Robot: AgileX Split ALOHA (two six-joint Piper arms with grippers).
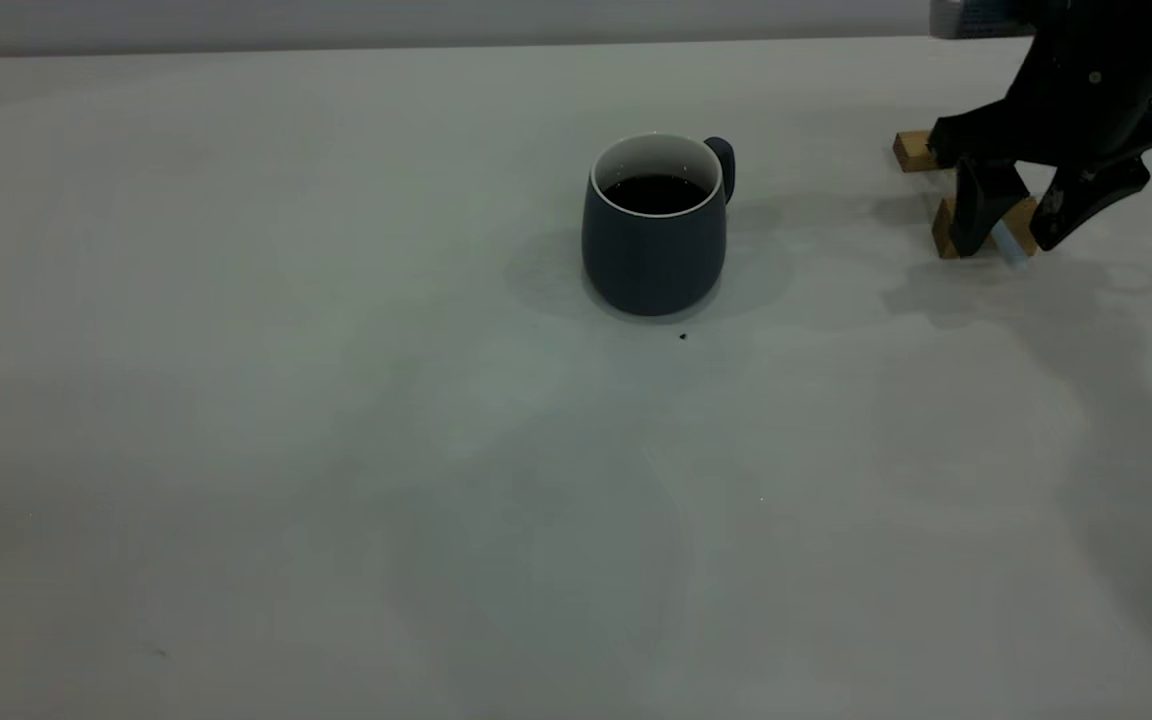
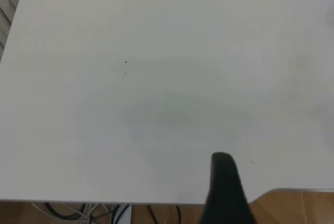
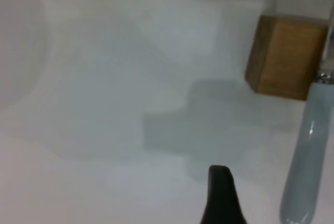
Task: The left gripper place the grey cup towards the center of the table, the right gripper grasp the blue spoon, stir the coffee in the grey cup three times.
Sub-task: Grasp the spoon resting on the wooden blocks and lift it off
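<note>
On the pale bench [image 1: 336,450] the grey cup [image 1: 653,245] of coffee [image 1: 654,193] stands mid-surface; far right, the right claw [image 1: 1021,245], fingers spread, straddles the blue spoon [image 3: 305,161] beside wooden blocks [image 1: 914,150]

My counter [image 1: 336,450] is a plain, pale grey-white matte surface, broken only by a tiny dark speck [image 1: 683,336]. The grey cup [image 1: 654,250] is dark slate-grey outside, white inside, with a pale rim. The coffee [image 1: 654,193] in it is dark brown-black. My right gripper [image 1: 1021,225] is black all over, and so are my jaws. The blue spoon [image 3: 305,166] has a pale blue-white handle and a thin band of silver-grey metal at its neck. The wooden blocks [image 1: 911,150] are tan, plain-sided. My left gripper [image 2: 225,192] shows as black.
</note>
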